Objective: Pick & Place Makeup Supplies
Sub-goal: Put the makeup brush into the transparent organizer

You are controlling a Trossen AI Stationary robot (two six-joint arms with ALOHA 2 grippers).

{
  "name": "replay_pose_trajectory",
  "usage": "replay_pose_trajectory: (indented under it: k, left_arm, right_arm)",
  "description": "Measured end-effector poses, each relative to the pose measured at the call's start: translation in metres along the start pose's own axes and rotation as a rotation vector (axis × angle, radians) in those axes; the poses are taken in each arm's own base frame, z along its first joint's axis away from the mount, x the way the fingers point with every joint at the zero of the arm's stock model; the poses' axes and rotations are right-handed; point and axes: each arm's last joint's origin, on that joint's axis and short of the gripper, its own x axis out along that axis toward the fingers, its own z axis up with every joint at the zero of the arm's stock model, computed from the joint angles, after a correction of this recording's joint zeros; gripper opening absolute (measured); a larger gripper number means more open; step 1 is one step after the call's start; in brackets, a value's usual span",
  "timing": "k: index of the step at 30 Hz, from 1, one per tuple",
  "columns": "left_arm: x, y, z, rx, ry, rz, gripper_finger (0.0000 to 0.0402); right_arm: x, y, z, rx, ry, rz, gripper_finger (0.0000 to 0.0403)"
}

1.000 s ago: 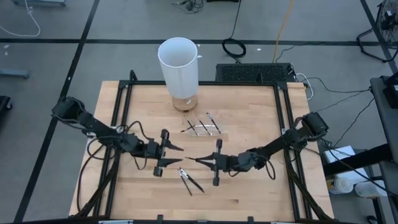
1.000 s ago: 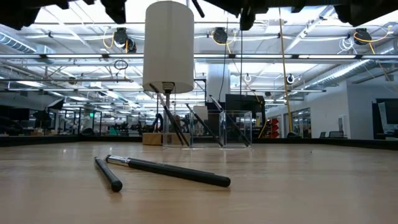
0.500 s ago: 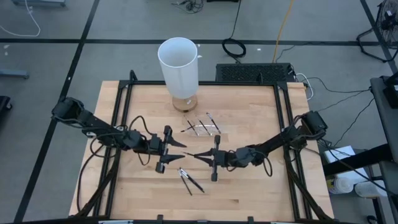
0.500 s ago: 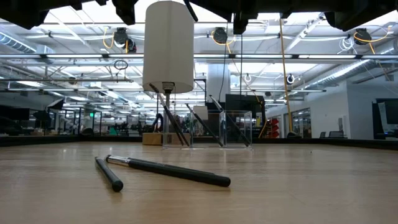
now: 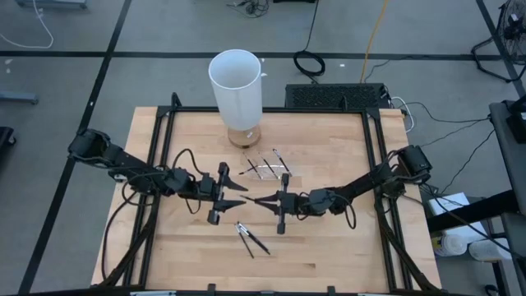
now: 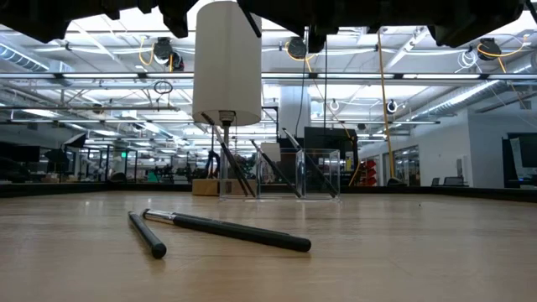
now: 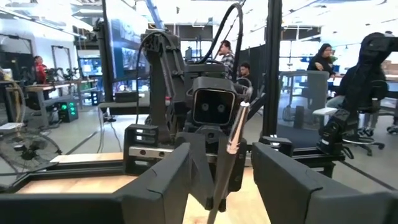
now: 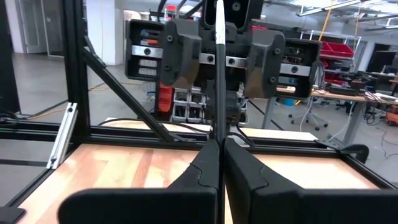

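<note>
The desk is seen to be of pale, smooth wood planks, framed by black matt metal rails. The sticks look matt black with a glossy metal ferrule. The cylinder appears white, smooth and matt.

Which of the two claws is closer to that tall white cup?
The left gripper. It hangs in front of the white cup, almost straight below it in the high view; the right gripper sits slightly farther off, holding a stick.
</note>
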Motion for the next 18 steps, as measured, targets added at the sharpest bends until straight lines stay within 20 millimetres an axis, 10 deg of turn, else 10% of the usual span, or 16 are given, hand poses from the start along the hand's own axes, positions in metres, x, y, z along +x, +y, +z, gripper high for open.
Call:
replay_pose_trajectory:
  k: [10, 18]
  left_arm:
    - [0.0004, 0.0023, 0.0002, 0.027, -0.006, -0.053, 0.0023]
    - [0.0003, 0.0016, -0.0012, 0.049, 0.008, -0.079, 0.001]
  right_arm:
    - [0.0006, -0.0011, -0.0005, -0.003, 0.003, 0.006, 0.0]
    - [0.0006, -0.001, -0.0012, -0.006, 0.009, 0.008, 0.0]
